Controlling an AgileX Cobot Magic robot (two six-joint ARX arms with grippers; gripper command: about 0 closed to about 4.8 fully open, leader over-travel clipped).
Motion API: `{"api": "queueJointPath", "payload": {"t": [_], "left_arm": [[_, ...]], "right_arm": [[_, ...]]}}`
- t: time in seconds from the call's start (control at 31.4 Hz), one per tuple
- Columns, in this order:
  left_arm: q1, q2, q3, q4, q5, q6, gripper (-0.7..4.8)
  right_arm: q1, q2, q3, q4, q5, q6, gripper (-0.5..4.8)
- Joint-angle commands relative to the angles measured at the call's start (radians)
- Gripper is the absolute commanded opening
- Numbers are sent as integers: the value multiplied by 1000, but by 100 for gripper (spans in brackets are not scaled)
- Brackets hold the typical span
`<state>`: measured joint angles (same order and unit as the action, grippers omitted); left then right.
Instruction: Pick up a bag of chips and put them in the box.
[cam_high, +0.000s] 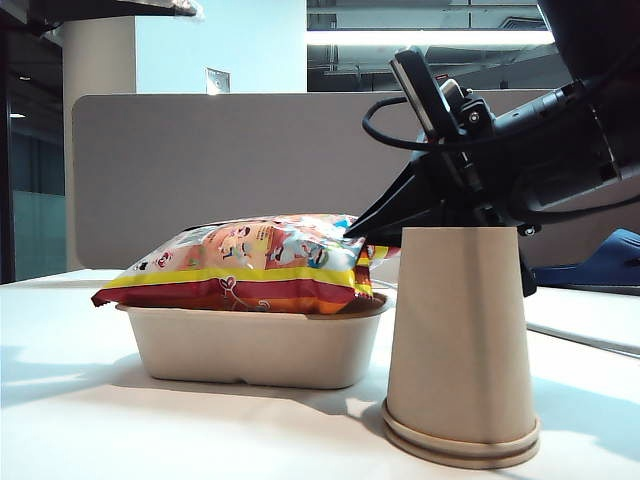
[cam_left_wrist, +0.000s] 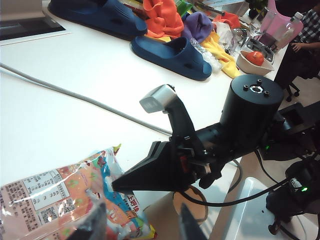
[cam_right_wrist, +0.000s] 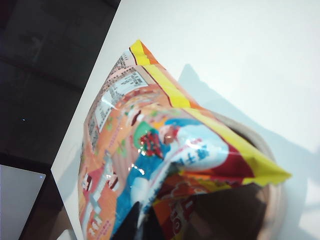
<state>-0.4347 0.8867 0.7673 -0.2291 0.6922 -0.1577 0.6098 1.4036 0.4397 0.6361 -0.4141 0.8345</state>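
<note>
Worktop (cam_high: 80, 420): white, broad, carrying all the things; grey partition panel (cam_high: 200, 160) upright behind it.
Right arm (cam_high: 540, 150): black, cabled, reaching in from the right of the exterior view, above the upturned cup.
Bag of chips (cam_high: 245, 262): glossy, striped red, yellow and orange with cartoon pictures; lying lengthwise across the box, resting on its rim, one sealed end overhanging on the left; roughly level, the right end slightly raised at the jaws.
Box (cam_high: 250, 345): shallow beige pulp tray with rounded corners, on the worktop, directly under the bag; brim also seen under the bag's corner in the right wrist view (cam_right_wrist: 272, 200).
Paper cup (cam_high: 460, 340): tall, beige, upside down, just right of the box and nearer the camera, hiding part of the right arm.
Right gripper (cam_high: 362, 230): black, tapering to a point at the bag's right end; jaws closed tight, pinching the bag's surface near that end; in the right wrist view dark fingertips (cam_right_wrist: 135, 225) pressed into the foil of the bag (cam_right_wrist: 150, 150).
Left gripper (cam_left_wrist: 137, 227): hovering above and beside the bag's printed end (cam_left_wrist: 60, 200), apart from it; jaws part open, holding nothing; two dark fingers (cam_left_wrist: 95, 225) at the frame edge.
Beyond, in the left wrist view: blue slippers (cam_left_wrist: 172, 55), bright cloths (cam_left_wrist: 165, 17), grey cable (cam_left_wrist: 75, 95) across the worktop.
</note>
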Motion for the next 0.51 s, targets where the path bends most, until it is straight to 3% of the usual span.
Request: {"api": "queueJointPath", "payload": {"t": [0.03,0.51], "left_arm": [[-1,-3,5,5,4,0,187],[0,-3,5,5,3,0,187]], "right_arm": [[0,-3,4,-18,8,-32,-4],[0,-3,5,-42,18,-58,0]]}}
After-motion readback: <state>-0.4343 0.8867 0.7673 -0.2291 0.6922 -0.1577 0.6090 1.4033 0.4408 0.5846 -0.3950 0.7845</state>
